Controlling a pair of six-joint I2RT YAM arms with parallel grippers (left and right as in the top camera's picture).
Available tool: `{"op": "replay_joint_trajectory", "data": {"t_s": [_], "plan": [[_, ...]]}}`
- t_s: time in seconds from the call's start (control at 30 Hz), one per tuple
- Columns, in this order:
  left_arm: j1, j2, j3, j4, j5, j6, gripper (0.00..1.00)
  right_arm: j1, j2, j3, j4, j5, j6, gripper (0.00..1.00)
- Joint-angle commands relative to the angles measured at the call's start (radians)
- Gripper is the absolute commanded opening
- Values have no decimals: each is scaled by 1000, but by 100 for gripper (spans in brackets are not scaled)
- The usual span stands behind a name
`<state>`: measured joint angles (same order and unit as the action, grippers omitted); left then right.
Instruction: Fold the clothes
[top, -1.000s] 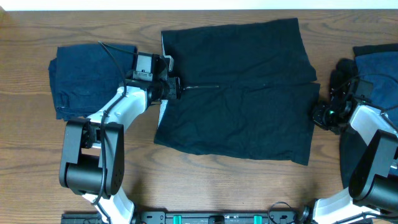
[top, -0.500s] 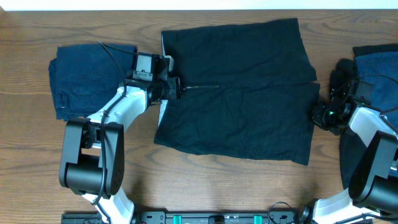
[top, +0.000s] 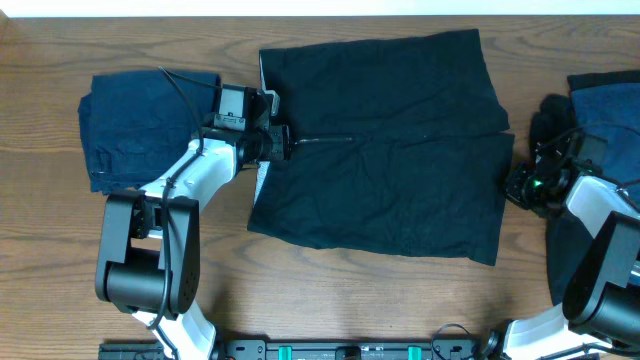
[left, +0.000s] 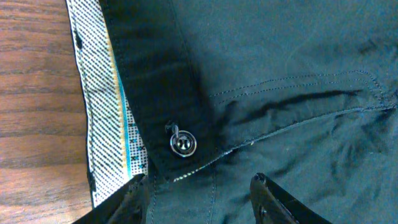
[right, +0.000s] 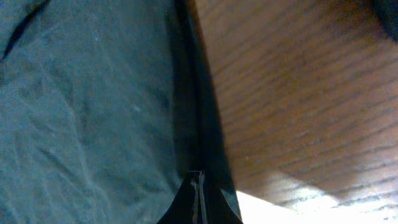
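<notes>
The black shorts (top: 380, 150) lie spread flat in the middle of the table. My left gripper (top: 285, 140) is at their left waistband edge. In the left wrist view it is open (left: 199, 199) over the black cloth, just below a metal button (left: 183, 144), with the pale dotted inner waistband strip (left: 102, 106) beside it. My right gripper (top: 515, 185) is at the shorts' right edge. In the right wrist view its fingers (right: 198, 186) are pressed together over the dark hem (right: 199, 112). No cloth shows between them.
A folded navy garment (top: 140, 130) lies at the far left, behind my left arm. A pile of navy and black cloth (top: 605, 110) lies at the far right. Bare wood table (top: 330, 290) runs along the front.
My right gripper has stayed at the shorts' edge. The left arm and the shorts have not moved.
</notes>
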<state>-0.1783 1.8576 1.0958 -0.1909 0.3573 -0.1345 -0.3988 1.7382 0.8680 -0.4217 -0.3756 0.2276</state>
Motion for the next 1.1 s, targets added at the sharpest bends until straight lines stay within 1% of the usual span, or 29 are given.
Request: {"op": "replay_joint_trajectory", "data": {"t_s": [0.0,0.17,0.27,0.87,1.07], "plan": [[3,13,1,-8,5,-1,54,-46,-2,-10,-24,-32,-23,1],[3,13,1,-8,5,-1,54,-101,-6,-10,-30,-64,-24,1],[3,13,1,-8,5,-1,54,-109,-6,-10,-31,-70,-27,1],[3,13,1,-8,5,-1,54,-89,-5,-13,-39,-79,-27,1],[3,13,1,-8,5,-1,54,-55,-4,-13,-39,-85,-28,1]]}}
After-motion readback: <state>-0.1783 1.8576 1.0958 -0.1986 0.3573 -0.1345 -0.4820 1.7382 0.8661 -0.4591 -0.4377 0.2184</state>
